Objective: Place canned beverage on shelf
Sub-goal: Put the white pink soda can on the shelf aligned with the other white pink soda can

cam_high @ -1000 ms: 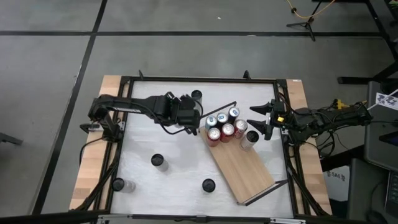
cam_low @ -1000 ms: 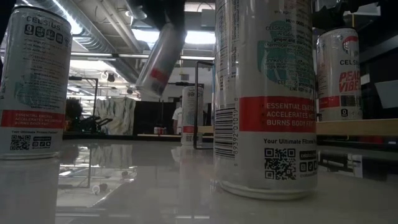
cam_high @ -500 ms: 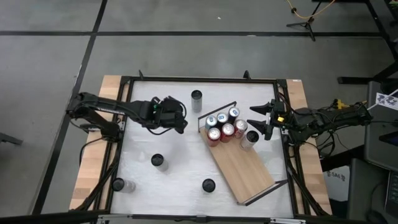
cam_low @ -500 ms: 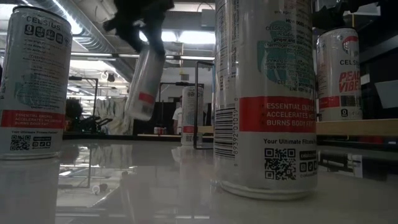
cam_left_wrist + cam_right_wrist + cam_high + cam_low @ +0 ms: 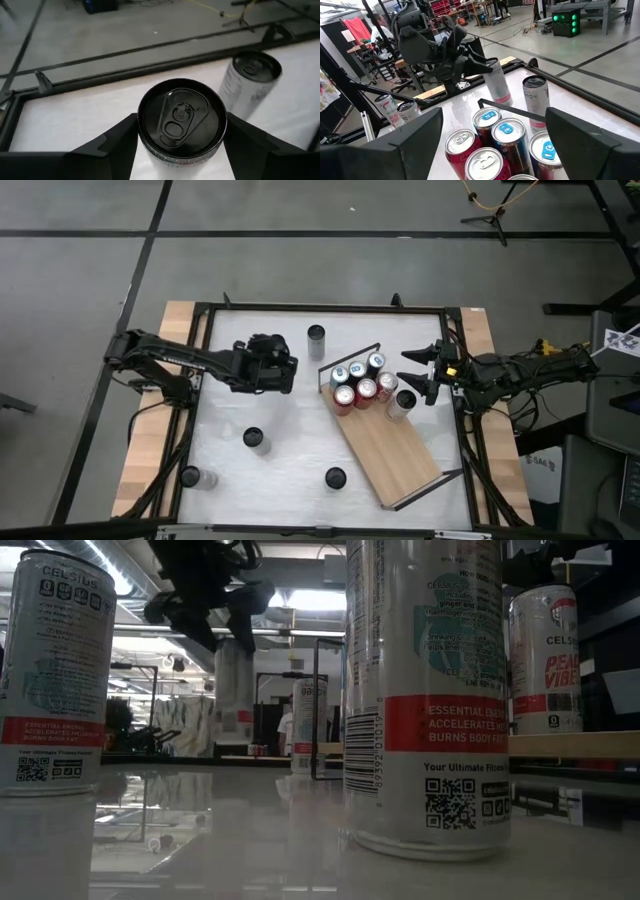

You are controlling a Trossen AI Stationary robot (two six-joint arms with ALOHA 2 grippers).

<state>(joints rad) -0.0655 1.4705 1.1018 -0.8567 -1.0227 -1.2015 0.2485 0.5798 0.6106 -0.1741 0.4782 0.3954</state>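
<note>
A canned beverage (image 5: 180,117) with a black top stands upright in the air over the table's far left part, with my left gripper (image 5: 272,366) shut on it; the low view shows the can (image 5: 235,680) below the dark gripper (image 5: 200,590). The shelf (image 5: 390,450), a light-wood board with black wire rails, lies slantwise on the white table right of centre. Several cans (image 5: 360,383) stand on its far end. My right gripper (image 5: 420,375) waits open at the table's right edge, beside those cans (image 5: 492,145). My left gripper pinches the can's upper wall (image 5: 144,146), just under the rim, between its two fingers (image 5: 117,142), one on each opposite side. The fingers come slanting down from the table's left. The can (image 5: 497,80) hangs nearly upright, top up, apparently clear of the table.
A lone can (image 5: 316,337) stands on the table just beyond the held one, near the shelf's far rail (image 5: 350,360). Three more cans (image 5: 254,439), (image 5: 335,477), (image 5: 190,476) stand in the near half. A black frame (image 5: 205,310) rims the table.
My left gripper has drawn back from the shelf's far end toward the table's left and sunk lower, rolling its wrist. The can it holds has swung from steeply tilted to upright and hangs lower than before.
</note>
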